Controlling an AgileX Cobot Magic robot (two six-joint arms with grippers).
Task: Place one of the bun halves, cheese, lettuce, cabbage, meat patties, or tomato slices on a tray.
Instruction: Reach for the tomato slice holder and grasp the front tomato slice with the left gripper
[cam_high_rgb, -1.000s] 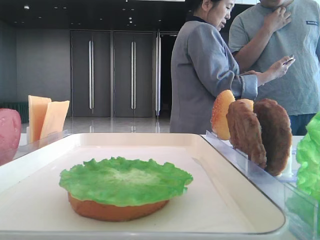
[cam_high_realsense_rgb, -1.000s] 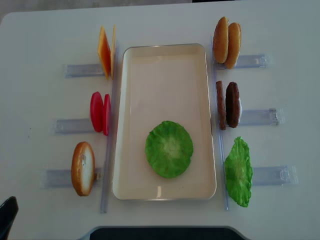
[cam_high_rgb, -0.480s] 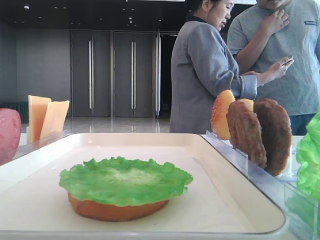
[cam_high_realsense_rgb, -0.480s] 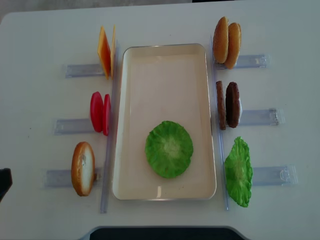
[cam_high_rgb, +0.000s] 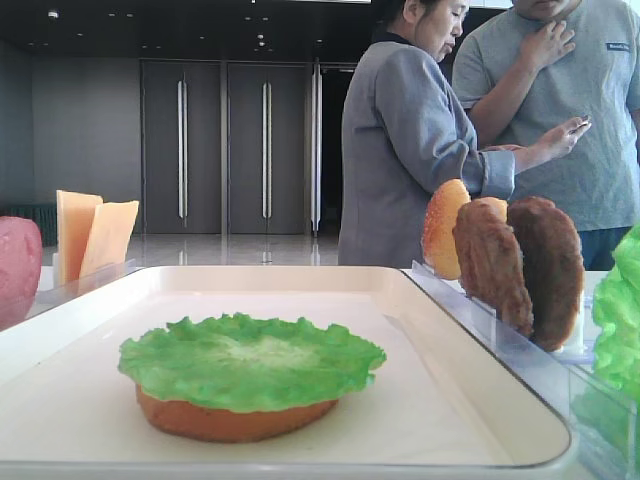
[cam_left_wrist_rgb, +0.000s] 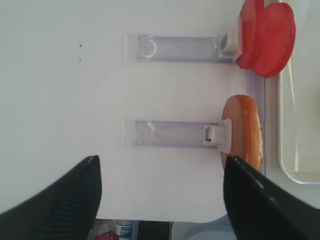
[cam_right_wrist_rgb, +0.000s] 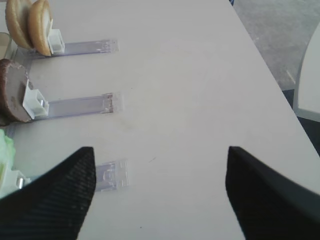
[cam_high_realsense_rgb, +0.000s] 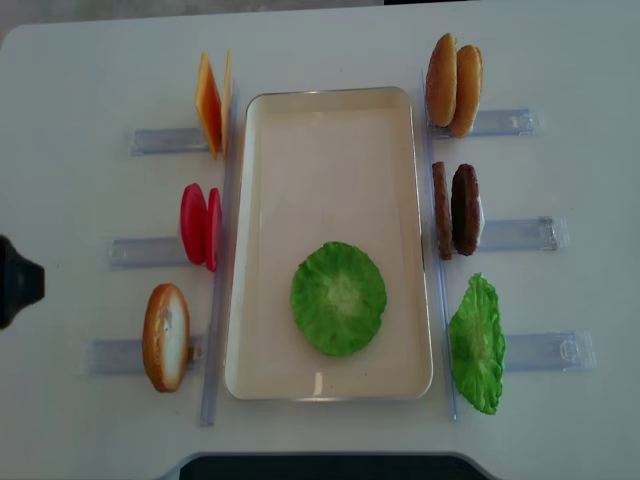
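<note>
The cream tray (cam_high_realsense_rgb: 330, 120) holds a flat bun half (cam_high_rgb: 230, 420) with the lettuce (cam_high_realsense_rgb: 338, 297) lying on it. Left of the tray stand the cheese (cam_high_realsense_rgb: 211, 102), the tomato slices (cam_high_realsense_rgb: 200, 226) and one bun half (cam_high_realsense_rgb: 166, 337). To its right are two more bun halves (cam_high_realsense_rgb: 453, 78), the meat patties (cam_high_realsense_rgb: 457, 209) and a green leaf (cam_high_realsense_rgb: 477, 343), either lettuce or cabbage. My left gripper (cam_left_wrist_rgb: 160, 165) is open and empty over the table's left side, left of the bun half (cam_left_wrist_rgb: 242, 131). My right gripper (cam_right_wrist_rgb: 160, 150) is open and empty over bare table.
Clear plastic holders (cam_high_realsense_rgb: 150, 250) stick out from both long sides of the tray. The table's front edge (cam_left_wrist_rgb: 165, 220) lies some way from my left gripper. Two people (cam_high_rgb: 470, 120) stand beyond the far end of the table.
In the top view the dark part of my left arm has moved from the bottom left corner up to the middle of the left edge. Nothing on the table has shifted.
</note>
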